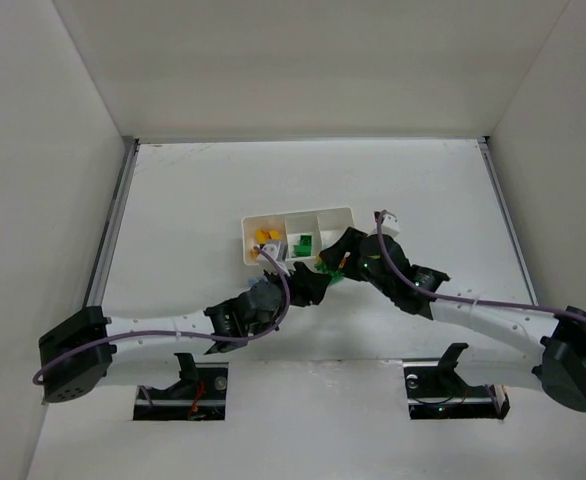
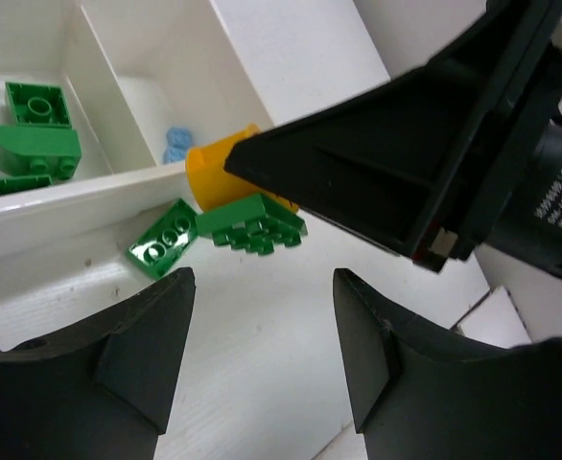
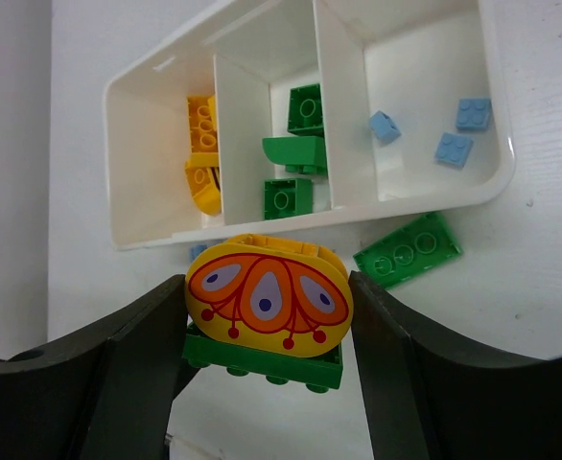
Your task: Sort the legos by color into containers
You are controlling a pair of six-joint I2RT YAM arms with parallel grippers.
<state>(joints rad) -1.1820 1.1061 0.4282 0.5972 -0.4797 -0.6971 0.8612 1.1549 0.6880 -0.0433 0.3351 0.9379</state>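
Right wrist: yellow-orange printed lego (image 3: 267,305), stacked on green base lego (image 3: 262,356), is clamped by right gripper (image 3: 267,284) just outside white tray (image 3: 415,196) wall. Left gripper (image 2: 262,287) is seen spread, empty, near loose green lego (image 2: 163,251).

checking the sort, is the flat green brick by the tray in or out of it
Out. The flat green brick lies on the table, just outside the tray.

White tray (image 3: 132,228) holds yellow bricks (image 3: 202,153) at one end, green bricks (image 3: 305,107) in the middle, blue bricks (image 3: 454,149) at the other. Just outside its wall, a patterned yellow oval (image 3: 267,299) on a green plate (image 3: 262,359) is clamped in the right jaws; a green brick (image 3: 408,251) lies nearby.
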